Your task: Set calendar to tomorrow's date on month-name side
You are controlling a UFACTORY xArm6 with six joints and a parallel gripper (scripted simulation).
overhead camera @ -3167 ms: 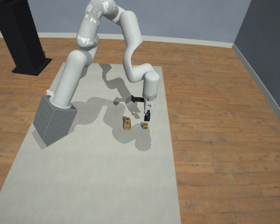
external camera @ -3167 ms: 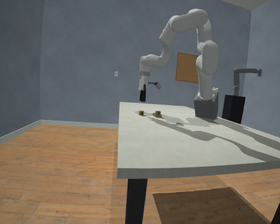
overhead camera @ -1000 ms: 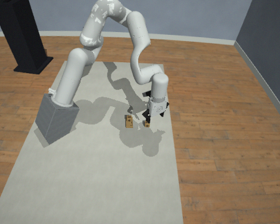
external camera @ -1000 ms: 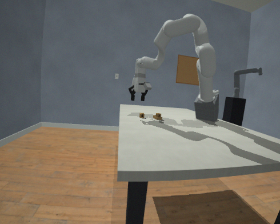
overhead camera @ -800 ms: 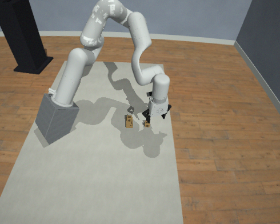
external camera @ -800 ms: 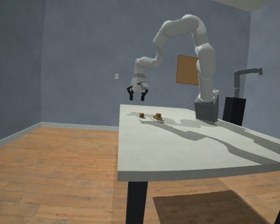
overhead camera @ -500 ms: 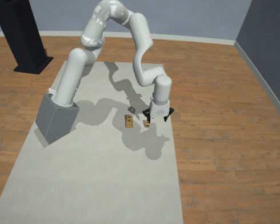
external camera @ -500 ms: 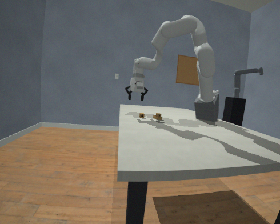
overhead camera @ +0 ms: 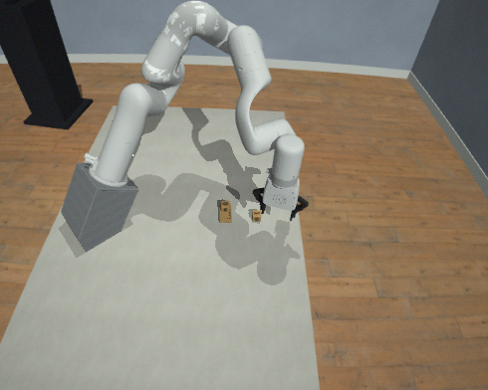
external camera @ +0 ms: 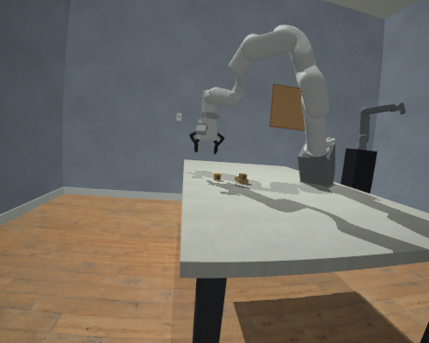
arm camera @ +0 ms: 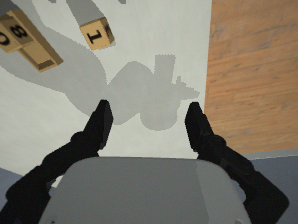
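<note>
Wooden and small, the loose cube [arm camera: 96, 33] lies on the pale counter [overhead camera: 158, 298] outside the tray [arm camera: 45, 54], its top face showing a 1. Taking that cube as the landmark, the tray sits just beside it on the side toward the arm's grey base [overhead camera: 91, 219], apart from it, with its long axis running roughly along the counter's length. One cube [arm camera: 17, 34] stands in the tray, a rounded digit, perhaps an 8, on its top face; the slot next to it looks vacant.

The gripper [arm camera: 150, 122] hangs high above the counter near its edge, on the far side of the loose cube from the tray, fingers spread wide with nothing between them. In the wrist view the cube lies ahead of the fingers and off toward the tray, not between them.

Judged from this, the coming move calls for the fingers to shift toward the tray until they straddle the loose cube, then descend.
</note>
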